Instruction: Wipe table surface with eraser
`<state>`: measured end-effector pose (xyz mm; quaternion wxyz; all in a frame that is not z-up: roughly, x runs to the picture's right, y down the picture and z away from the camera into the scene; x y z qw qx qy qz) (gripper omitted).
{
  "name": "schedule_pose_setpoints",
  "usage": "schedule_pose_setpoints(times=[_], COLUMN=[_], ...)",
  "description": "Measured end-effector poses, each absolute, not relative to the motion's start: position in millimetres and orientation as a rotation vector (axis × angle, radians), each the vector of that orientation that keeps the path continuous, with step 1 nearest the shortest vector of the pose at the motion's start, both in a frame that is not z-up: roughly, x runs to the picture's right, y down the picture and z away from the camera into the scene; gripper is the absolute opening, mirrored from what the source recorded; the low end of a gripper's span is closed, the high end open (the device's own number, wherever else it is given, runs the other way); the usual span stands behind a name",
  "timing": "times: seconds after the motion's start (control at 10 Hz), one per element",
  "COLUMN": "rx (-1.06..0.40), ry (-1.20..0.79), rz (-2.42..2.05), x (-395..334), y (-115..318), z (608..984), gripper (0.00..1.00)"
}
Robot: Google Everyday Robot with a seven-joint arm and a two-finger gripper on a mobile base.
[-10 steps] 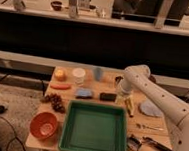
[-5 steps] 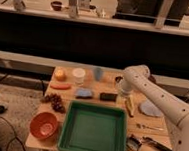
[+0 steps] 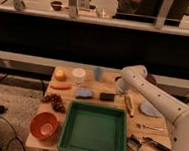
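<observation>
- The gripper [image 3: 120,88] hangs at the end of the white arm [image 3: 156,98], just right of the eraser [image 3: 107,97], its fingers spread; a wide gap lies between them.
- The blue pad [image 3: 84,93] lies just left of the eraser, closing that side.
- The green tray [image 3: 95,130] fills the middle front, its far rim near the eraser.
- Behind the eraser, a bare strip of table surface [image 3: 110,81] runs between the blue cup [image 3: 98,73] and the arm.
- The white cup [image 3: 78,75], carrot [image 3: 61,86], grapes [image 3: 55,102] and orange bowl [image 3: 45,125] crowd the left side.
- A banana lies right of the tray, under the arm.
</observation>
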<state>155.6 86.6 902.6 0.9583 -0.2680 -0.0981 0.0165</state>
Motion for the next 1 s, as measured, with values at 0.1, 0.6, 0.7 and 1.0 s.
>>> schedule_pose_setpoints(times=[0.1, 0.6, 0.7, 1.0], rx=[-0.540, -0.557, -0.566, -0.595], ry=[-0.205, -0.228, -0.230, -0.237], rz=[0.027, 0.011, 0.010, 0.018], x=[153.0, 143.3, 143.3, 146.5], y=[85.3, 87.3, 89.7, 97.6], z=[905.6, 913.8, 915.0, 921.9], gripper=[0.80, 0.80, 0.80, 0.80])
